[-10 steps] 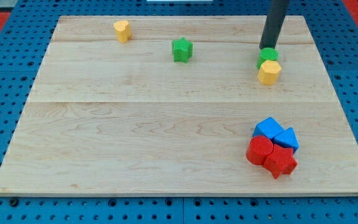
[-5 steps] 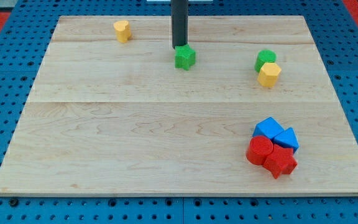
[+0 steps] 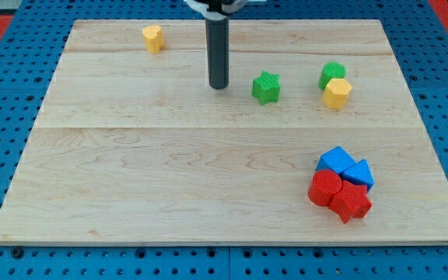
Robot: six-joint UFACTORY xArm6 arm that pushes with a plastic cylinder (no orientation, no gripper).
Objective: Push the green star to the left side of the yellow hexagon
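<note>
Tip status: my tip (image 3: 218, 85) is down on the wooden board (image 3: 169, 171), clear of every block. No jaws on this rig, just a straight dark rod, so nothing is pinched or held; the end touches the board only.

Green star (image 3: 266, 87) sits just to the view's right of my tip, with a visible gap between them, no contact. It lies in the upper half of the board, roughly level with the tip.

Yellow hexagon (image 3: 337, 92) is further to the view's right, near the star but apart from it. A green round block (image 3: 333, 74) touches the hexagon on its top side. So the star is on the left side of the hexagon in this view, with bare wood between.

Other blocks: a yellow block (image 3: 153, 36) near the top left of the board, shape unclear. At bottom right a tight cluster: two blue blocks (image 3: 344, 166) above a red cylinder (image 3: 325, 187) and a red star-like block (image 3: 351, 202), all touching.
</note>
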